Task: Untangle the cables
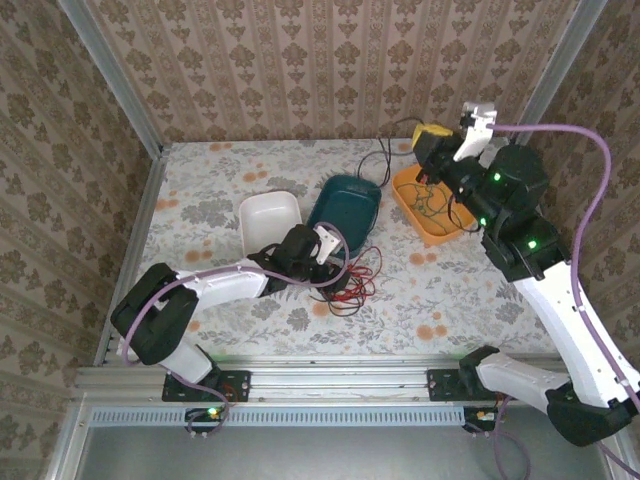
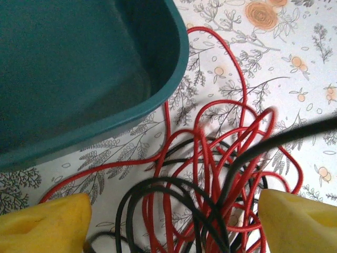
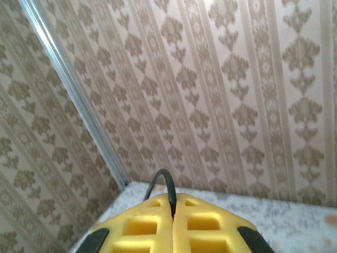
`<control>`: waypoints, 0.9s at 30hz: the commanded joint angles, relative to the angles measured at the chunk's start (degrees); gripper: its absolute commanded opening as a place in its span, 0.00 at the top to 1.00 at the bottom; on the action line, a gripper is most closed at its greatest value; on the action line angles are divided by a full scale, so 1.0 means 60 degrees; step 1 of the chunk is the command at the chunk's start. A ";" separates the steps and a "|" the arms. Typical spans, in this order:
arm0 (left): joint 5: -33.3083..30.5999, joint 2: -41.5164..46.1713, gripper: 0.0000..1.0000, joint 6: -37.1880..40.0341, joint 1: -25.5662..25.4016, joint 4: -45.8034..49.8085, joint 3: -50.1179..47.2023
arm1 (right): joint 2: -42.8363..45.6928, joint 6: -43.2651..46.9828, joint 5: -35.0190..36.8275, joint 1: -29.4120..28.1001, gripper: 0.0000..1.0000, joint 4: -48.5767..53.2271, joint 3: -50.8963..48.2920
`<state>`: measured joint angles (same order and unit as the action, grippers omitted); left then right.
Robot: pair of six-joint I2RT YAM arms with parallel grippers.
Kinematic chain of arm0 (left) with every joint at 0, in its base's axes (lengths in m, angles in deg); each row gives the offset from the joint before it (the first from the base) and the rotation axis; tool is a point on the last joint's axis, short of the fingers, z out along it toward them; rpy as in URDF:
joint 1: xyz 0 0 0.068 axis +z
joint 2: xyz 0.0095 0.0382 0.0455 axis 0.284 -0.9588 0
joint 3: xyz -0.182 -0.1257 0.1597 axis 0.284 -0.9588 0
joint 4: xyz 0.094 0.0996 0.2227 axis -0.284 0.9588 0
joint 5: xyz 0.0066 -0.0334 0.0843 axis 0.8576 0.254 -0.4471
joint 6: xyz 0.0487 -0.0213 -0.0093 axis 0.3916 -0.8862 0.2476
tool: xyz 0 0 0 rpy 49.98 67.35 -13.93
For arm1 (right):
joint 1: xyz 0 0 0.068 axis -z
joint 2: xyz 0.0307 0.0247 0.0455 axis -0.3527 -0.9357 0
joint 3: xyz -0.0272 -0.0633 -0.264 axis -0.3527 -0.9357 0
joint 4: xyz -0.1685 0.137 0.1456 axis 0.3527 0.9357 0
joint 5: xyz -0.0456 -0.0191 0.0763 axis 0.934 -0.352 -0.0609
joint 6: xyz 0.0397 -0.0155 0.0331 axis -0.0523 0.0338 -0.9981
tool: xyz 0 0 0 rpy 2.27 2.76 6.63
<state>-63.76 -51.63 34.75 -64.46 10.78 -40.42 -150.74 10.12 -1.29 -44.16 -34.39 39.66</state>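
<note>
Red and black cables [image 2: 210,174] lie heaped on the desk [image 2: 295,95] just beside the teal tray [image 2: 176,63], with the left hand [image 2: 171,219] released and spread astride the heap. Light, limp and springy, they would likely lift best by one outer loop; the heap has no single axis. Farther right, the right hand [image 3: 172,211] is clenched on a black cable [image 3: 160,179] that arches upward

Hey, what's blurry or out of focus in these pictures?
Left wrist view: yellow gripper fingertips and the nearest thin black cable are blurred, the dark teal plastic tray's rim crisper. Right wrist view: closed yellow fingers sharper, patterned beige wallpaper soft. Top view: evenly lit.
</note>
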 commanded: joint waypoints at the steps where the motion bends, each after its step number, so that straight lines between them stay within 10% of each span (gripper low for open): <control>1: -0.0201 0.0293 0.16 -0.0186 -0.0032 -0.0183 -0.0163 | -0.0360 0.0302 0.0235 0.0032 1.00 -0.1016 0.1012; 27: -0.0193 0.0851 0.05 -0.0581 -0.0009 -0.0962 -0.0856 | -0.4355 0.0322 0.0379 0.0026 1.00 -0.2440 0.7100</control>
<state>-64.87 -49.67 31.95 -64.46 6.80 -44.14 -175.37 11.04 -0.92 -44.16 -47.99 77.08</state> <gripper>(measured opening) 0.949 0.067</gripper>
